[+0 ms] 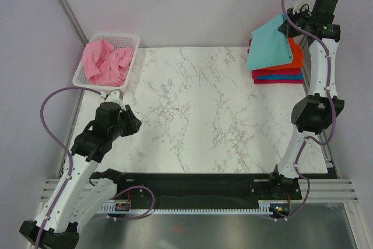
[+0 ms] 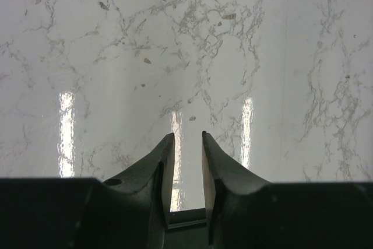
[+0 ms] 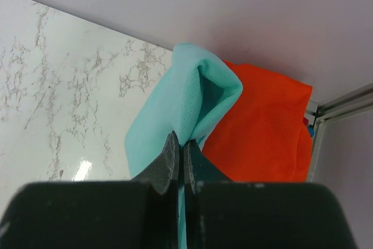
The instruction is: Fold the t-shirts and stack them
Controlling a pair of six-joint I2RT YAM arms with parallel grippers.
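Top external: my right claw (image 3: 181,144) is up at the far right corner, pinched shut on the teal tee (image 1: 269,48), which droops over the stack there. The orange tee (image 1: 297,56) tops that stack, and edges of the blue tee (image 1: 288,76) and crimson tee (image 1: 274,80) peek out beneath. Right wrist confirms it: teal cloth clamped between the jaws, orange just behind. My left claw (image 2: 187,137) hovers well above the bare marble surface (image 1: 198,109), jaws a narrow gap apart, gripping nothing. The pink tee (image 1: 106,62) lies crumpled in the basket (image 1: 113,35), far left.
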